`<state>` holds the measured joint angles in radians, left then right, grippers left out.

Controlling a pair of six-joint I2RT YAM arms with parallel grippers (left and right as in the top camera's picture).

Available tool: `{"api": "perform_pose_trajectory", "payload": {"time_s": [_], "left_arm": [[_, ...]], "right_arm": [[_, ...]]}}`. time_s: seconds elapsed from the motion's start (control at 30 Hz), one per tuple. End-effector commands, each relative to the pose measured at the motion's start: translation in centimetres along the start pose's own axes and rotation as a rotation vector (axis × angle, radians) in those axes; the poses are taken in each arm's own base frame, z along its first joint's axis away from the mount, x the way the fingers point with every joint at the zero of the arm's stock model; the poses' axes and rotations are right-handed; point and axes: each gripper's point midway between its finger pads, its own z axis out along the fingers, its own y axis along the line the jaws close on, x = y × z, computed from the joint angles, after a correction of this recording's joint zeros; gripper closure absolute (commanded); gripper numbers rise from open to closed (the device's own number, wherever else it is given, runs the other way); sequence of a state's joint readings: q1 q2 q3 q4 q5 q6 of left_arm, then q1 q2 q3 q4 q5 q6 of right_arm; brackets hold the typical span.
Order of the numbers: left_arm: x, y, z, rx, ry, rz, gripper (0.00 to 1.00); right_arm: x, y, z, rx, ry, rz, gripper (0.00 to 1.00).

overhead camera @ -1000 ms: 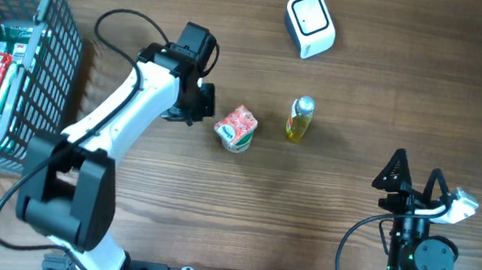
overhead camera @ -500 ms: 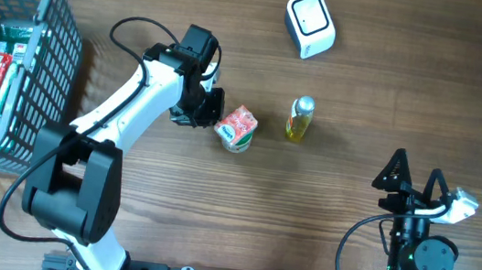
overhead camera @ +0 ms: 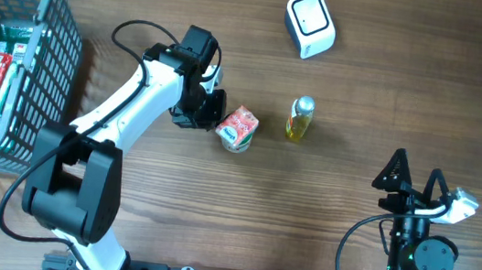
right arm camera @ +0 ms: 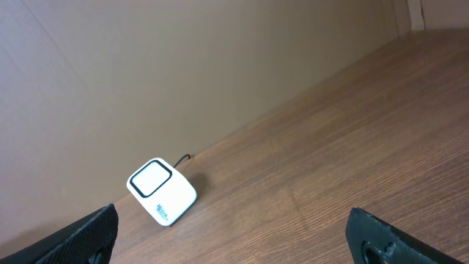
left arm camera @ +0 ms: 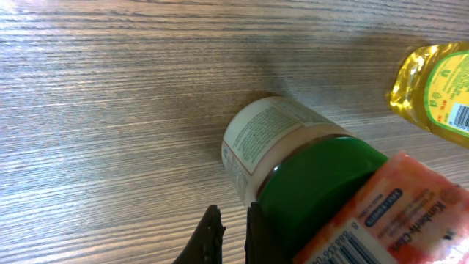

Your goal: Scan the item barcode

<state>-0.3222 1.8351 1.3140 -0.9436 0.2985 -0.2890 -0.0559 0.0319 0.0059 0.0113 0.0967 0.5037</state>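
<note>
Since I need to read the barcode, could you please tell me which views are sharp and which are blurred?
Left wrist view: the pink pack and its print are sharp, the table grain beyond crisp. Overhead view: evenly lit, sharp, labels too small. Right wrist view: scanner sharp.

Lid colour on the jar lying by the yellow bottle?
The jar lid is dark green, clearest in the left wrist view.
</note>
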Motion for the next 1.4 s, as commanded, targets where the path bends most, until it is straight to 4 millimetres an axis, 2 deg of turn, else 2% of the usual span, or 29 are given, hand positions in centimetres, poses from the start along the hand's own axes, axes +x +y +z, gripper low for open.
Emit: {"api": "perform_pose_trajectory", "payload": {"time_s": [0.0, 0.4, 0.9, 1.13, 1.23, 1.37], "left_arm": [[0.1, -0.5, 0.2, 0.026, 0.019, 0.018, 0.96], [1.2, -1.0, 0.4, 0.015, 0.056, 0.034, 0.96], [3.2, -3.9, 1.4, 0.013, 0.088, 0.13, 0.96], [3.9, -3.3, 1.3, -0.013, 0.115, 0.119, 0.96], [3.4, -2.8, 0.5, -0.039, 0.086, 0.107, 0.96], [1.4, -3.8, -3.6, -0.003, -0.04, 0.092, 0.95]], "right_arm": [[-0.1, 0.1, 0.0, -0.007, -0.002, -0.003, 0.0], [-0.1, 0.1, 0.0, -0.007, -0.002, -0.003, 0.0], [-0.1, 0.1, 0.0, -0.007, -0.002, -0.003, 0.0], [-0.1, 0.1, 0.0, -0.007, -0.002, -0.003, 0.0], [-0.1, 0.1, 0.0, -0.007, -0.002, -0.003, 0.0], [-0.1, 0.1, 0.0, -0.007, -0.002, -0.003, 0.0]]}}
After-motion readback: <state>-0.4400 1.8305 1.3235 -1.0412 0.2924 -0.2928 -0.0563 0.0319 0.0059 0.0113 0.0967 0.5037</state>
